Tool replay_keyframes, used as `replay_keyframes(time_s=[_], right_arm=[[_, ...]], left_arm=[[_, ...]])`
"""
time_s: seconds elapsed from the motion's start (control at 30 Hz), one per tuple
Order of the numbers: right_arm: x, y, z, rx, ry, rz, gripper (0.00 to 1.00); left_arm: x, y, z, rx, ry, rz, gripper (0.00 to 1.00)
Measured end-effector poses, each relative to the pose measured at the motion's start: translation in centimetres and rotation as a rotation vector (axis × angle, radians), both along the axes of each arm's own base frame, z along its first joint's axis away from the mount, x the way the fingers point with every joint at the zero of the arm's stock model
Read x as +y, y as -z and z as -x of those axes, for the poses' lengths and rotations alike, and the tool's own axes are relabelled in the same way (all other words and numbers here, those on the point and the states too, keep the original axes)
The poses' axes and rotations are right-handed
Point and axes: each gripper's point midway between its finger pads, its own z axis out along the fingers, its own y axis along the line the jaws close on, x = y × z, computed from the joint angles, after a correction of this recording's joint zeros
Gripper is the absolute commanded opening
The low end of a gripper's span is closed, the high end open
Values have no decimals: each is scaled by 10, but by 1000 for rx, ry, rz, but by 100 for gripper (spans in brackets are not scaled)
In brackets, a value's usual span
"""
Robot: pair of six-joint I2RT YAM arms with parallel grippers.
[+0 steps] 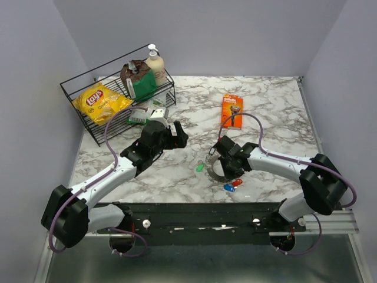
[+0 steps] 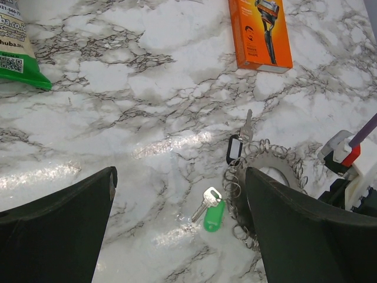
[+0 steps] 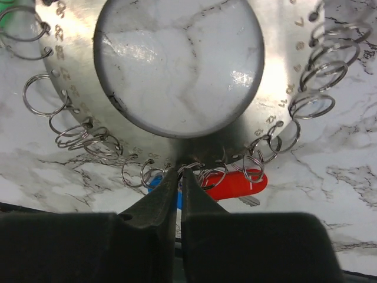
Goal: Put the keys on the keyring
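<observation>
The keyring (image 1: 215, 170) is a flat silver ring fringed with small split rings, lying on the marble between the arms. It fills the right wrist view (image 3: 277, 71). My right gripper (image 1: 228, 167) is shut on its near rim (image 3: 181, 172), at a small split ring. The red key (image 3: 235, 180) and the blue key (image 3: 154, 181) lie under that rim; both show in the top view, red (image 1: 237, 183) and blue (image 1: 229, 188). The green key (image 2: 210, 209) lies loose left of the keyring (image 2: 268, 171). My left gripper (image 2: 179, 183) is open and empty above it.
A black-tagged key (image 2: 235, 147) hangs on the keyring's far side. An orange razor pack (image 1: 232, 111) lies behind. A wire basket (image 1: 76, 97) at back left holds a chips bag (image 1: 100, 101) and a lotion bottle (image 1: 156, 65).
</observation>
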Motion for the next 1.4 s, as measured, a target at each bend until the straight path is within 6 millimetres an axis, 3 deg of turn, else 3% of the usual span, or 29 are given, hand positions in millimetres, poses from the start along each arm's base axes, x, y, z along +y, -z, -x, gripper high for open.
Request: replay_keyframes(time_s=[0.17,0.4,0.73,1.13,1.4], right_arm=[[-1,-1,2,7,-3,6,1],[4,-7,-3,-8,-18,-2,1],[33,-33,-20,-80,-96,-59,1],[74,-35,-24,-80,-193,-136,1],[81,-40,-32,-112,-196,-155,10]], left_arm=[[0,0,0,-2,3,-5,99],[1,0,-1,-7,0,-14,99],[9,-12,0,-44,-23,-20,99],[17,-14,1,-52,-43,-39,99],[18,-13,2,-49,-44,-50,99]])
